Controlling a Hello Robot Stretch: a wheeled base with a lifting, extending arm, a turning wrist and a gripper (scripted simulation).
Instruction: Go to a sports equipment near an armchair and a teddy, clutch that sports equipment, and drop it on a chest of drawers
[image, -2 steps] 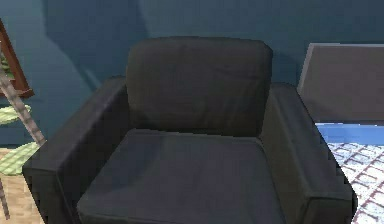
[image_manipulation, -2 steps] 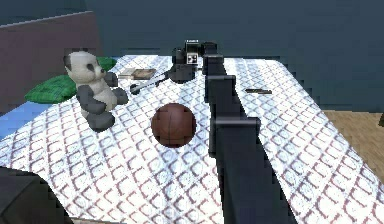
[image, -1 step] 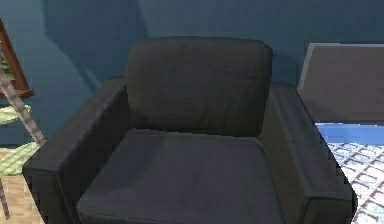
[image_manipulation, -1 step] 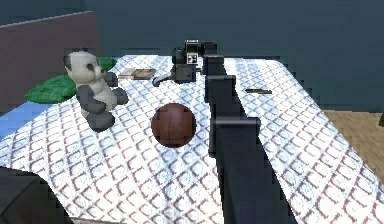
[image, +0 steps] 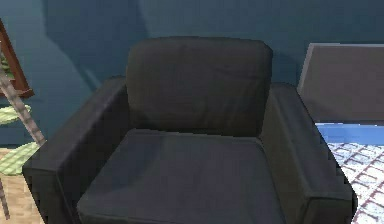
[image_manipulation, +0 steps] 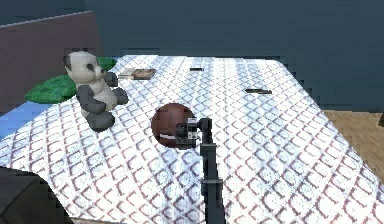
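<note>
**Forward view.** A dark, broad-armed armchair (image: 195, 130) stands with its back to a blue wall (image: 90, 40). At the view's right, a grey headboard (image: 345, 85) rises behind the chair's arm. Below the headboard lies a corner of a checked bedspread (image: 362, 168). At the view's left edge leans a slim wooden pole (image: 20, 100) with green patterned pieces beside it.

**Arm side view.** The checked bedspread covers a wide bed, with the headboard at the view's upper left. A panda teddy (image_manipulation: 95, 88) sits upright on the bedspread near the headboard, and a green cushion (image_manipulation: 50, 92) lies just behind it. A reddish-brown ball (image_manipulation: 167, 119) rests on the bedspread near the bed's middle, to the right of the teddy and apart from it.

The arm (image_manipulation: 210, 180) rises from the bottom edge, and the gripper (image_manipulation: 184, 131) at its far end lies against the ball's right side in the picture. Contact with the ball cannot be told. Neither the stance of the fingers nor whether the gripper holds anything can be told.

Farther up the bed lie a flat brownish object (image_manipulation: 138, 72) and two small dark objects (image_manipulation: 196, 68) (image_manipulation: 260, 92), too small to name. A dark corner of the armchair shows at the lower left, and wooden floor (image_manipulation: 362, 135) at the right.
</note>
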